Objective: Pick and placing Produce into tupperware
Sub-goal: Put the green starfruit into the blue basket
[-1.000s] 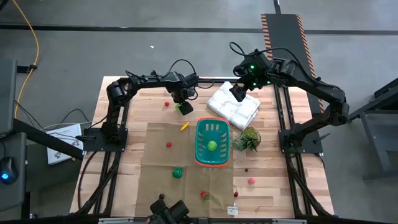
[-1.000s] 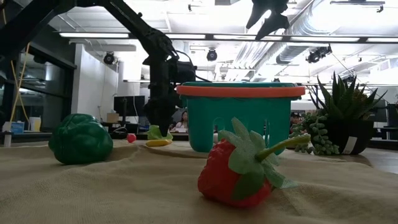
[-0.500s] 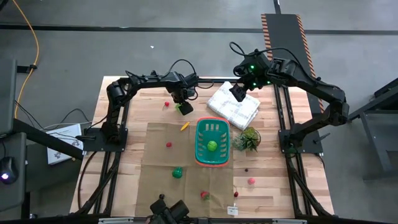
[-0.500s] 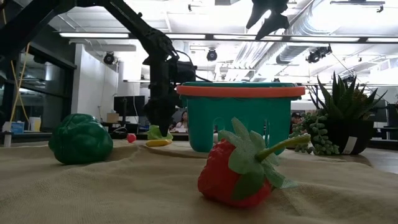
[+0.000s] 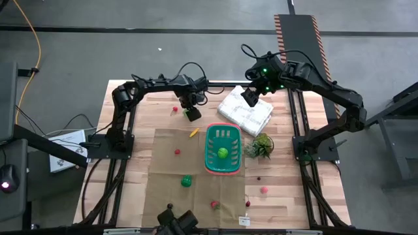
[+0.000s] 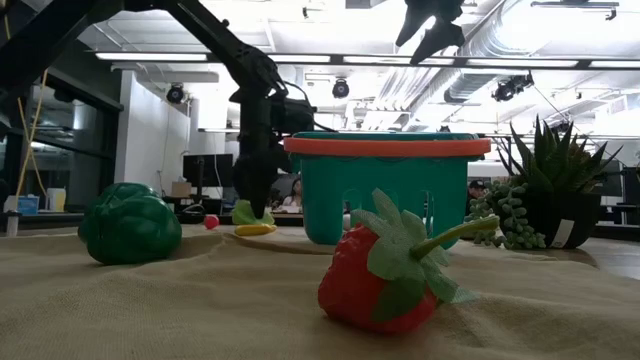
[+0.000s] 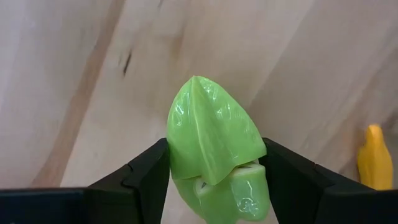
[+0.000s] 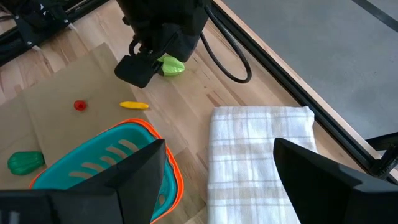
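Leafy green piece clamped in left jaws

Left gripper low over bench, jaws clenched on light-green leafy produce. Yellow piece just beside; teal basket near. Farther off, right gripper above white cloth, jaws spread wide, grasping nothing.

Your left arm is stretched across the far side of the table, wrist pitched down, left gripper low at the tabletop left of centre. Its fingers are clamped either side of the light green piece, one per side. Your right arm is folded in from the far right, right gripper held high above the table, fingers spread wide, nothing between them
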